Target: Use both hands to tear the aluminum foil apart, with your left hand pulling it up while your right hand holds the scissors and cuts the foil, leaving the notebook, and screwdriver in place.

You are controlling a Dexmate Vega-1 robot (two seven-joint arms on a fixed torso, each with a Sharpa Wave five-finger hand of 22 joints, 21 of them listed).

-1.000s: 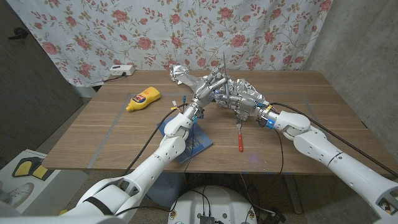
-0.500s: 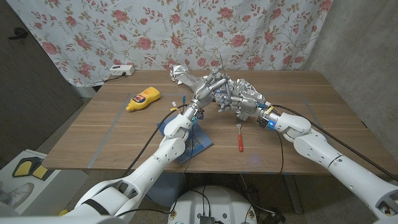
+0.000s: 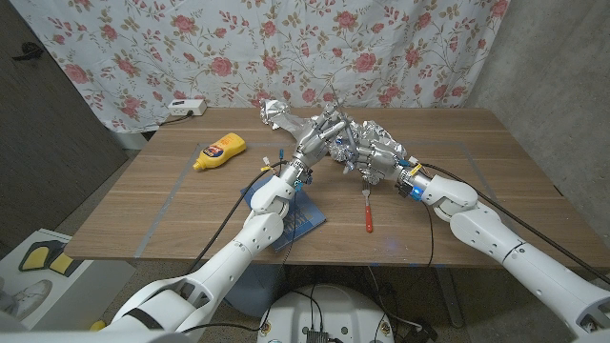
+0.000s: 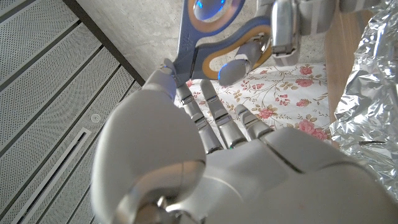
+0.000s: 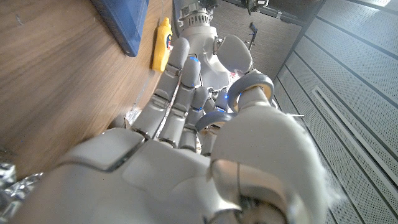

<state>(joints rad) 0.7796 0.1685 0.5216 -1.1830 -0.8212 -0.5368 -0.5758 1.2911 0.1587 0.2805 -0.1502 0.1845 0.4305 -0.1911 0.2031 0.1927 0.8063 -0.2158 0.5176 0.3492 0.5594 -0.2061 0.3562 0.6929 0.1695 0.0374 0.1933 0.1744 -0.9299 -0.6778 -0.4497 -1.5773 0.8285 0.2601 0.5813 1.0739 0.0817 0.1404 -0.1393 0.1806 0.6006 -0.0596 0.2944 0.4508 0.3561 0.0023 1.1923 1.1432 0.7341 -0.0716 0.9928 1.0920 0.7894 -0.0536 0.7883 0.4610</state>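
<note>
Head view, scanning from frame left: yellow bottle [image 3: 220, 151] lying on the table [image 3: 172, 205], blue notebook [image 3: 303, 211] resting under the left forearm. Near upper center, left hand [image 3: 322, 135] raised, fingers pinching the scissors, holding them up as a second ago. Just right, right hand [image 3: 381, 160] having crept a little leftward, fingers threaded through the scissors [image 5: 233, 99] handles. Closing in on the foil, probably readying the cut. Below it, screwdriver [image 3: 367, 211] lying untouched.
</note>
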